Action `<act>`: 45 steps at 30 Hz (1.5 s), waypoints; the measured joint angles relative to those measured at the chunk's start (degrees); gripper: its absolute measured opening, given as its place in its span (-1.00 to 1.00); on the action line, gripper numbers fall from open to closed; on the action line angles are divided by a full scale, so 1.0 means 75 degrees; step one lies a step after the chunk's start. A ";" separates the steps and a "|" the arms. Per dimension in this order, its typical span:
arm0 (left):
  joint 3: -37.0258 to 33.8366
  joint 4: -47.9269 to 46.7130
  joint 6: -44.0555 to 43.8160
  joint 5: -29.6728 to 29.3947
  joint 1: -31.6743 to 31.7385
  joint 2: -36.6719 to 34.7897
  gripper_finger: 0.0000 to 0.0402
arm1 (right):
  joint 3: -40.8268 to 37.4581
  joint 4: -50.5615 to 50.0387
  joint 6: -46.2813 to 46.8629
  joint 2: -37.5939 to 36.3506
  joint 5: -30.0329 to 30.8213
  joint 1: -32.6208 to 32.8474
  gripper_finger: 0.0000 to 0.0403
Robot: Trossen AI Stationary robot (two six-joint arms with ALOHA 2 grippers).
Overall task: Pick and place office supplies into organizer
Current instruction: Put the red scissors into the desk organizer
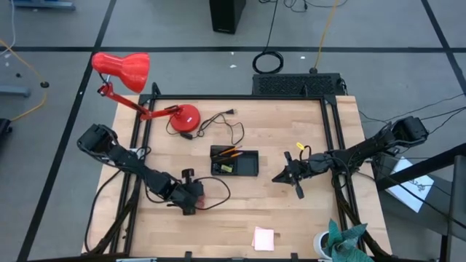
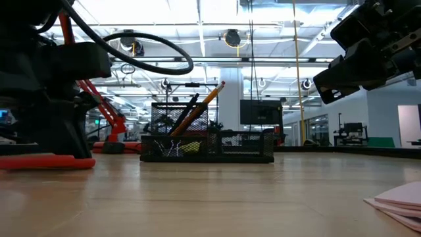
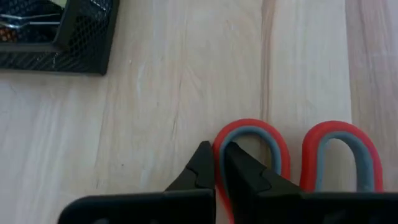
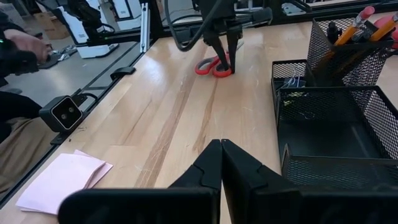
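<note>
The red-handled scissors (image 3: 298,155) lie on the table at the near left; they also show in the high view (image 1: 200,198) and the right wrist view (image 4: 211,65). My left gripper (image 3: 216,155) is shut on one handle loop. The black mesh organizer (image 1: 234,161) stands mid-table with orange pencils (image 2: 204,105) and a small yellow item in it. The pink sticky-note pad (image 1: 263,238) lies flat near the front edge. My right gripper (image 4: 221,158) is shut and empty, above the table to the right of the organizer (image 4: 329,118). My left gripper pinches the red rim of one handle loop (image 3: 219,146) between its two fingers, one finger inside the loop and one outside. The fingers come from above, pointing down. The scissors lie flat on the table (image 2: 46,161).
A red desk lamp (image 1: 120,69) with its base (image 1: 182,116) and black cord (image 1: 226,127) stands at the far left. A person's arm (image 4: 18,53) shows beyond the table's edge. Bare wood lies between the scissors and the organizer.
</note>
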 joint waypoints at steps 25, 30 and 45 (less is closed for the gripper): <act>0.2115 0.3038 0.3439 -0.5751 0.0305 0.0013 -0.94 | 0.0000 -0.0009 0.0004 0.0000 -0.0022 -0.0002 -1.00; 0.2144 0.5450 0.4635 -0.6604 0.0628 0.0004 -0.96 | 0.0000 -0.0009 0.0026 0.0000 -0.0026 0.0001 -1.00; 0.2024 0.9498 0.6238 -0.5279 0.1826 -0.0005 -0.96 | 0.0000 -0.0003 0.0032 0.0000 -0.0029 0.0001 -1.00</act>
